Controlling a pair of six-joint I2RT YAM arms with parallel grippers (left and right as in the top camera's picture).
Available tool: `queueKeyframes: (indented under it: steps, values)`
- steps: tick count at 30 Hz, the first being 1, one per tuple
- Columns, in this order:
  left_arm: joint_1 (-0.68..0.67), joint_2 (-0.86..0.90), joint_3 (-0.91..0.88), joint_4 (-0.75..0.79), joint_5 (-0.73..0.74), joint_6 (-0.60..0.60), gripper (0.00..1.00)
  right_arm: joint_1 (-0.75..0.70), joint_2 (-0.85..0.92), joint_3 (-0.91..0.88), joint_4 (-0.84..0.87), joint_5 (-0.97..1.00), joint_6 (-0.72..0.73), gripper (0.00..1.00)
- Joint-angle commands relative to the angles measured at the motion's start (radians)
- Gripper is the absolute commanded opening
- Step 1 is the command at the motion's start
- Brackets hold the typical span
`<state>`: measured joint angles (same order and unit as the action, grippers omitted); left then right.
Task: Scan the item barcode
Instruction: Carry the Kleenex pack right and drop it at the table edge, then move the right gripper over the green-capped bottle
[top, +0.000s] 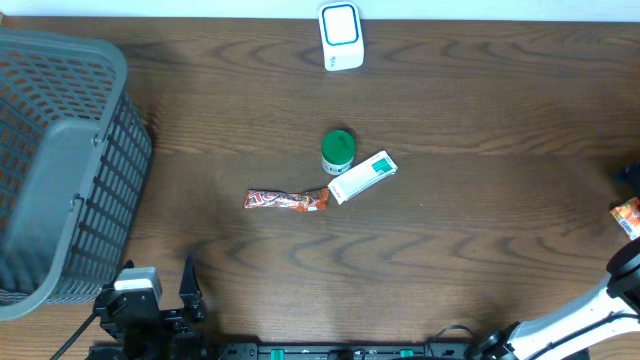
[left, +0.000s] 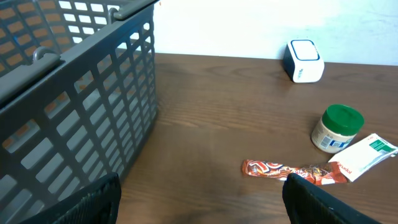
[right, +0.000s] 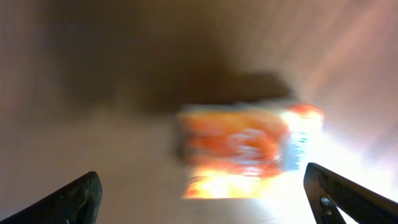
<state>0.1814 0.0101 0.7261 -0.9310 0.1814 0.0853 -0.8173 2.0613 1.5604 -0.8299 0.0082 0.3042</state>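
The packet (top: 626, 213) lies on the counter (top: 470, 250) at its far right edge, partly cut off in the overhead view, where only an orange and white corner shows. In the right wrist view the packet (right: 245, 149) is badly blurred. Its long axis runs across the frame, the orange body to the left and a white end to the right. No barcode can be made out on it.

The right fingers (right: 348, 196) stand wide apart, one at each lower corner of that view. The packet sits between and beyond their tips, and neither finger appears to touch it, though the blur leaves this uncertain.

The scanner (top: 341, 37) stands at the counter's far edge near the middle, well apart from the packet.

In the middle of the counter a green-lidded jar (top: 338, 150) stands upright. A white and green box (top: 363, 177) lies tilted just beside it. A red wrapper (top: 287, 200) lies lengthwise left to right, its right end touching the box.

A grey basket (top: 60, 170) takes up the left side.

The left fingers (left: 323, 202) are spread wide near the counter's front left, with nothing held between them.
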Motion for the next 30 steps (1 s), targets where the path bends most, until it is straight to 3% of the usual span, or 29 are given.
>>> queueKeyframes:
  steps: [1,7,18,30]
  values:
    - [-0.003,-0.006,0.002,0.003,0.006,-0.001,0.84,0.044,-0.069,0.092,-0.009,-0.211,0.008,0.99]
    - [-0.003,-0.006,0.002,0.003,0.006,-0.001,0.84,0.210,-0.158,0.114,-0.008,-0.274,0.002,0.99]
    - [-0.003,-0.006,0.002,0.003,0.006,-0.001,0.84,0.664,-0.161,0.073,-0.068,-0.322,-0.023,0.99]
    - [-0.003,-0.006,0.002,0.003,0.006,-0.001,0.84,1.032,-0.161,-0.022,-0.053,-0.110,-0.099,0.99]
